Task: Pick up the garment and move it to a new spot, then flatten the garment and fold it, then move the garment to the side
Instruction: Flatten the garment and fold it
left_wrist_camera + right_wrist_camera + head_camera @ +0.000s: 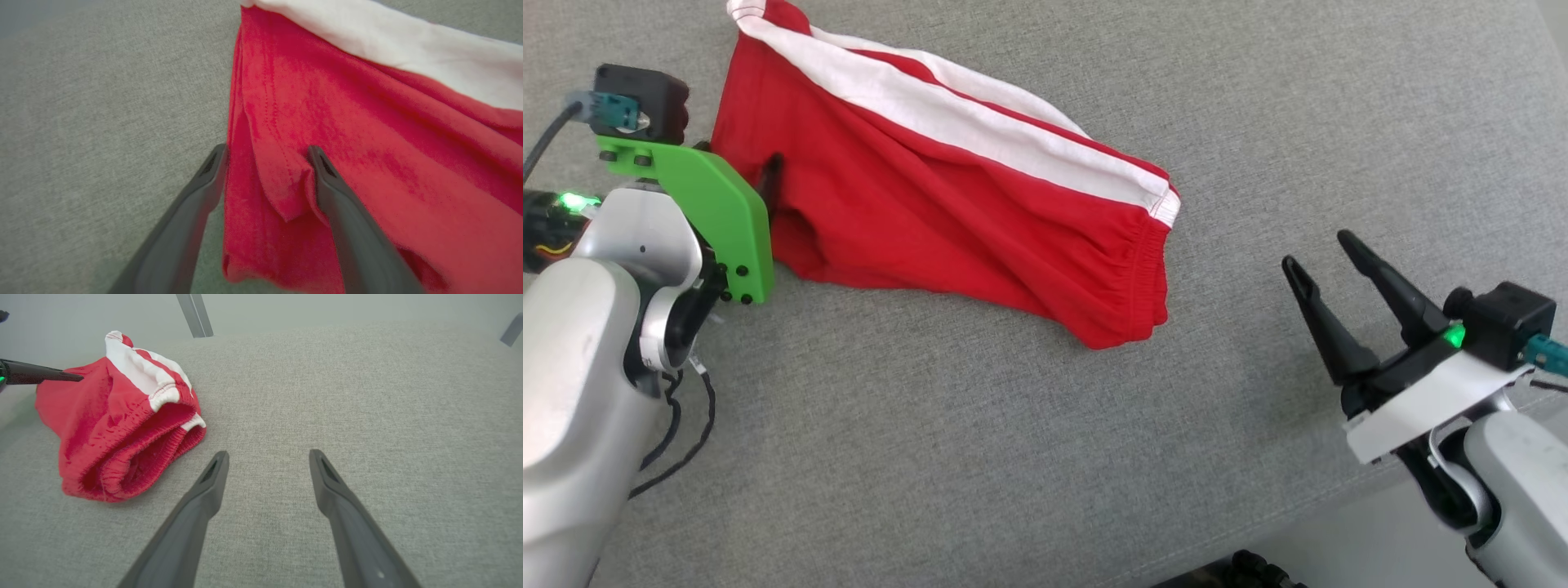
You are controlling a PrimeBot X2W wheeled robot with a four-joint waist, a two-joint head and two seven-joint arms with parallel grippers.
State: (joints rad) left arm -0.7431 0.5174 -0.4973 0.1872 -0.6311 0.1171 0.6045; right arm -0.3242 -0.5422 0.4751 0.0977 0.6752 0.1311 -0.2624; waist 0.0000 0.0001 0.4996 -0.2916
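Left wrist view: your left gripper [267, 157] stands spread astride the shorts [367, 163] edge; right gripper [1319, 251] spread too, well apart. Pinch opposite ends and pull flat.

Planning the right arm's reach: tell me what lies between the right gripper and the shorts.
Bare grey surface between the right gripper and the shorts, plain in the head view.
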